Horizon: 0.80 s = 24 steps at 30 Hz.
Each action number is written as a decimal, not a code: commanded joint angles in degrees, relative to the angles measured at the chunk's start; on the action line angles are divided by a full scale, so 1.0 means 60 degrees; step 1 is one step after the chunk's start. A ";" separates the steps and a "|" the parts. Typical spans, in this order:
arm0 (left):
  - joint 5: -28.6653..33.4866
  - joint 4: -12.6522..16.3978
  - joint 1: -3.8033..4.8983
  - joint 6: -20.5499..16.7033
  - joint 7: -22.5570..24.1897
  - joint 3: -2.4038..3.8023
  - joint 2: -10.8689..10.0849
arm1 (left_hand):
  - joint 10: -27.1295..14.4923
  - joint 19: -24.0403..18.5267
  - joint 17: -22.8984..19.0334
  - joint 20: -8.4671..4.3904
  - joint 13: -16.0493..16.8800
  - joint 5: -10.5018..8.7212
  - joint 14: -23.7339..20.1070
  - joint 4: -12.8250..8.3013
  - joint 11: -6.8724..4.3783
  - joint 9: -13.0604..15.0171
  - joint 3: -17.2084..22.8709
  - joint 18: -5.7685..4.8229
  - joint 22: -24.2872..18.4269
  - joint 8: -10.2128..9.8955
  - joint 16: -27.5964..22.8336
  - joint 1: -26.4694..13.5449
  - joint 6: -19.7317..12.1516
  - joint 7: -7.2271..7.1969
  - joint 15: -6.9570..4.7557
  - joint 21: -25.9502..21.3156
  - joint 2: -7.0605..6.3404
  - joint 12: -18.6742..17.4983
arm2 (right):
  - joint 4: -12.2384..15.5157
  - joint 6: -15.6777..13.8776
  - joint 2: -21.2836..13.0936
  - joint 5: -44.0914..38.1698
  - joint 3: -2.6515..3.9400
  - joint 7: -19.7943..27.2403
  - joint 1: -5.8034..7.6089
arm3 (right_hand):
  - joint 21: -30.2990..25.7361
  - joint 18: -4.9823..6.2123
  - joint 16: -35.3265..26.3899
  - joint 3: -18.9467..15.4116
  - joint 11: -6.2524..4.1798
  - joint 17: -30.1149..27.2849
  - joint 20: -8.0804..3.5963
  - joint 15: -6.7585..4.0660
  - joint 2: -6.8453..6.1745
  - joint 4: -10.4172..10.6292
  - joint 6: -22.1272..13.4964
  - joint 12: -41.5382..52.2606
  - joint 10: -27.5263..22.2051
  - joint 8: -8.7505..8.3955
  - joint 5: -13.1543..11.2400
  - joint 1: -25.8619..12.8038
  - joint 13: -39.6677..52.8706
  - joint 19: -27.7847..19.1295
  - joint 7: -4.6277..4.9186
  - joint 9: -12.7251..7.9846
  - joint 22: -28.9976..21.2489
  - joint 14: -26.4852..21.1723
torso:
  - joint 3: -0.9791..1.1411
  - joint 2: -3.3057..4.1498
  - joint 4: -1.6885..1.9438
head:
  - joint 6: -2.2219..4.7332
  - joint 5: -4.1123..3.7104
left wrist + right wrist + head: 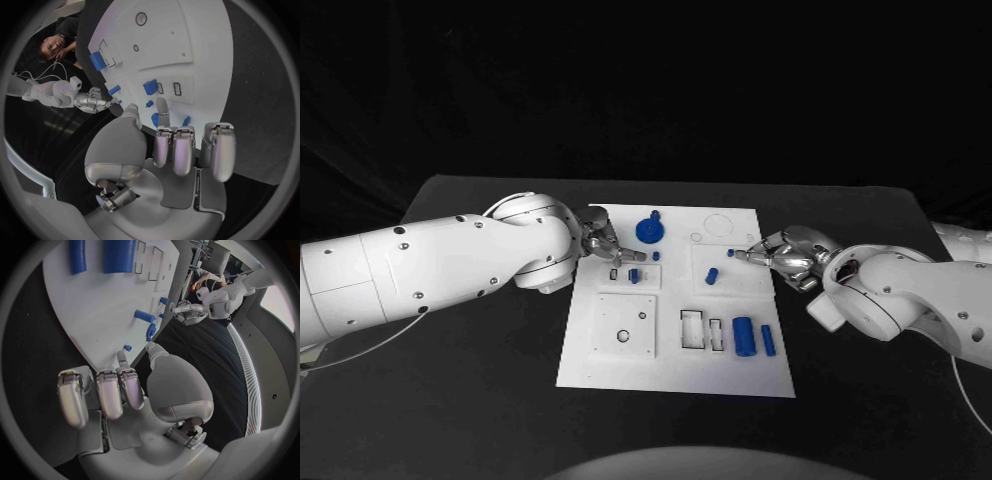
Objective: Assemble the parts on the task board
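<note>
The task board (678,300) lies flat at the centre of the table (473,420) in the head view.

The left hand (607,243) sits over the board's left edge at about 10 o'clock from the board centre. Its fingers are curled in close together; whether they pinch anything cannot be told. A small blue part (636,275) stands in a slot just beside this hand, toward 5 o'clock from it. A larger blue knob-shaped part (649,229) stands just beside the hand toward 2 o'clock.

The right hand (783,253) sits at the board's right edge at about 2 o'clock from the board centre. Its fingertips converge on a tiny blue part (731,252); whether it is pinched cannot be told. A short blue peg (711,276) lies near this hand, toward 8 o'clock from it, long axis roughly 12 to 6, slightly tilted.

Two blue bars (746,337) lie side by side at about 5 o'clock on the board, long axes 12 to 6, well apart from both hands; the right hand is the nearer. Empty rectangular recesses (692,328) sit just beside them toward 9 o'clock.
</note>
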 commanded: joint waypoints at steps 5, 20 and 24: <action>0.0285 -0.0155 0.0144 0.0796 -0.0320 0.0027 0.0192 | 0.1045 0.0987 0.2513 -0.0039 0.2511 0.0095 0.1012 0.0027 0.0053 0.0008 0.0175 -0.0143 0.2516 -0.0036 0.0024 -0.0422 -0.0026 0.0079 0.0020 0.0023 -0.0529 -0.0005 | 0.0001 0.0058 0.0030 -0.0109 -0.0003 0.0037 -0.0010 | 0.0043 -0.0062 0.0039 -0.0063 0.0053 0.2516 0.0054 0.0048 0.0098 0.0005 -0.0044 0.0027 0.1017 0.0031 -0.0053 0.0010 0.2513 0.1017 0.0047 -0.0011 0.2516 0.1013 | 0.0002 -0.0009 -0.0003 | -0.0008 0.0003; 0.0382 -0.0526 0.0246 0.1752 -0.1044 0.0029 0.0756 | 0.1045 0.0987 0.2513 -0.0021 0.2511 -0.1594 0.1012 0.0013 0.0060 0.0052 0.0417 -0.0143 0.2516 -0.0054 0.0024 -0.0212 -0.0008 0.0082 0.0022 0.0023 -0.0374 -0.0005 | 0.0024 0.0045 0.0050 -0.0110 -0.0003 0.0024 -0.0011 | 0.0043 -0.0062 0.0039 -0.0075 0.0057 0.2516 0.0059 0.0053 0.0114 0.0004 -0.0041 0.0027 0.1017 0.0040 -0.0057 0.0021 0.2513 0.1017 0.0050 -0.0015 0.2516 0.1013 | -0.0001 0.0008 -0.0010 | -0.0022 -0.0023; 0.0407 -0.0583 0.0247 0.1877 -0.1127 0.0021 0.0828 | 0.1045 0.0987 0.2513 -0.0016 0.2511 -0.1801 0.1012 0.0002 0.0059 0.0061 0.0505 -0.0143 0.2516 -0.0059 0.0024 -0.0057 -0.0011 0.0083 0.0026 0.0023 -0.0209 -0.0005 | 0.0036 0.0054 0.0046 -0.0110 -0.0003 0.0018 -0.0011 | 0.0043 -0.0062 0.0039 -0.0075 0.0057 0.2516 0.0059 0.0053 0.0114 0.0004 -0.0041 0.0027 0.1017 0.0040 -0.0057 0.0021 0.2513 0.1017 0.0050 -0.0015 0.2516 0.1013 | 0.0003 0.0007 0.0005 | -0.0026 -0.0036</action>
